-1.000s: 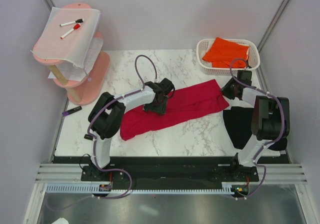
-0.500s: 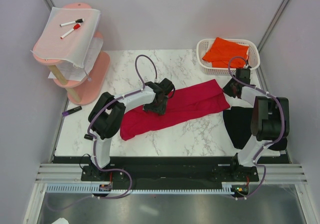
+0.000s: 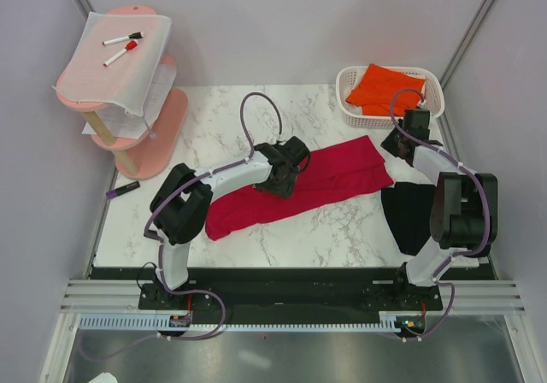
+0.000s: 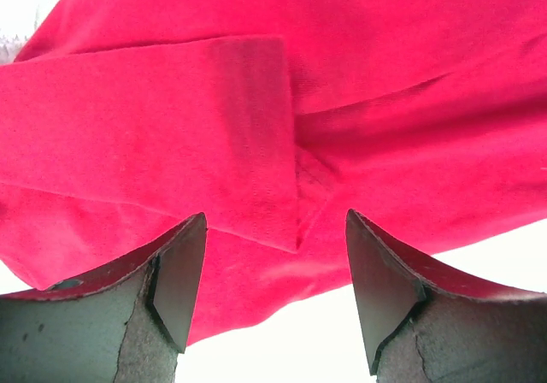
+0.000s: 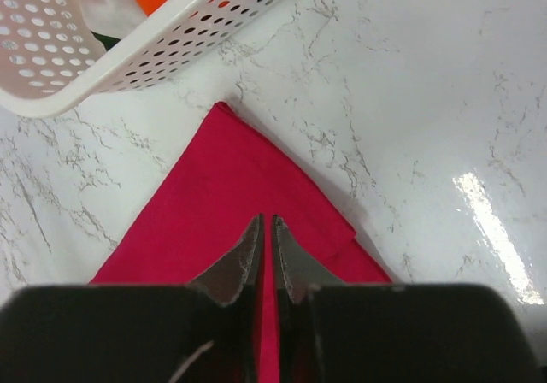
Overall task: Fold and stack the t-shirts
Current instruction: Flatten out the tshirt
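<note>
- A crimson red fabric t-shirt (image 3: 333, 173) lies on the white marble-patterned bench (image 3: 342, 229) as a long strip. It runs on a slant from near left to far right.
- The left tool (image 3: 280, 186) is over the middle of this strip, towards its far edge. In the left wrist view its jaws stand wide apart (image 4: 275, 216), open, with nothing between them. A folded sleeve with a stitched hem lies on the red cloth (image 4: 385, 75) just beyond the fingertips (image 4: 184, 272).
- The right tool (image 3: 393, 150) is at the far right end of the same t-shirt. In the right wrist view its two fingers are drawn together to a thin slit (image 5: 265, 220) over the red cloth (image 5: 222, 203). I cannot tell whether any cloth is caught in the slit.
- The pointed corner of the red t-shirt aims at a white perforated plastic basket (image 3: 436, 92) and stops just short of it.
- A bright orange fabric t-shirt (image 3: 386, 88) lies crumpled inside that basket, which stands at the far right corner of the bench.
- A black fabric t-shirt (image 3: 410, 212) lies at the right side of the bench, partly hidden under the right arm.
- A pink tiered stand (image 3: 162, 118) is at the far left, with a white sheet (image 3: 120, 71) draped over its top. Two marker pens (image 3: 124, 38) lie on the sheet.
</note>
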Controlling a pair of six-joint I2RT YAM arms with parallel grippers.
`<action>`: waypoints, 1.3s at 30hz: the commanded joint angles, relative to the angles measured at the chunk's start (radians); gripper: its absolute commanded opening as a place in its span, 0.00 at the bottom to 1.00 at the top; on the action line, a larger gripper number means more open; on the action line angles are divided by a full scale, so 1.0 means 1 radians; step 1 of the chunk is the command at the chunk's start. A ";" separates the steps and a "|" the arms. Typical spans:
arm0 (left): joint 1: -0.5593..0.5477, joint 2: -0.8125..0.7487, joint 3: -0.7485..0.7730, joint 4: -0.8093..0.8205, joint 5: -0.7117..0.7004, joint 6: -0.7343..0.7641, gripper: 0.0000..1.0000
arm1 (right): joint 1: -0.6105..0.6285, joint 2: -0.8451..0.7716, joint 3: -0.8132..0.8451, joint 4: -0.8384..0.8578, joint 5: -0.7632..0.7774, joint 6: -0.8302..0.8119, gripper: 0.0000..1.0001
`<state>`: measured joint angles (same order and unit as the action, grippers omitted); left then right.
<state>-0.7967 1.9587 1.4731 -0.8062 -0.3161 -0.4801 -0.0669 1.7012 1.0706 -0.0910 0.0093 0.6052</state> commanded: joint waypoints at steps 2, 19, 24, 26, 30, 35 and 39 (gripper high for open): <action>-0.004 0.058 0.070 0.021 -0.066 0.017 0.72 | 0.019 -0.023 0.051 0.011 0.015 -0.015 0.11; 0.001 0.091 0.058 -0.008 -0.141 -0.018 0.71 | -0.016 0.032 0.023 -0.082 0.017 0.004 0.23; 0.005 0.121 0.073 -0.005 -0.159 -0.025 0.35 | -0.016 0.023 -0.020 -0.050 -0.060 0.016 0.23; 0.008 0.146 0.079 -0.008 -0.170 -0.028 0.06 | -0.016 0.014 -0.032 -0.044 -0.065 0.018 0.23; 0.011 0.132 0.073 -0.020 -0.187 -0.038 0.02 | -0.016 -0.002 -0.043 -0.042 -0.101 0.019 0.23; 0.024 0.045 0.041 -0.051 -0.253 -0.052 0.02 | -0.014 -0.023 -0.083 -0.021 -0.190 0.033 0.26; 0.053 -0.021 0.038 -0.077 -0.281 -0.048 0.02 | -0.016 -0.044 -0.150 0.082 -0.334 0.091 0.54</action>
<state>-0.7803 2.0514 1.5085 -0.8391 -0.5106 -0.4992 -0.0826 1.7084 0.9745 -0.1230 -0.1688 0.6415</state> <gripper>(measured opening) 0.041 0.364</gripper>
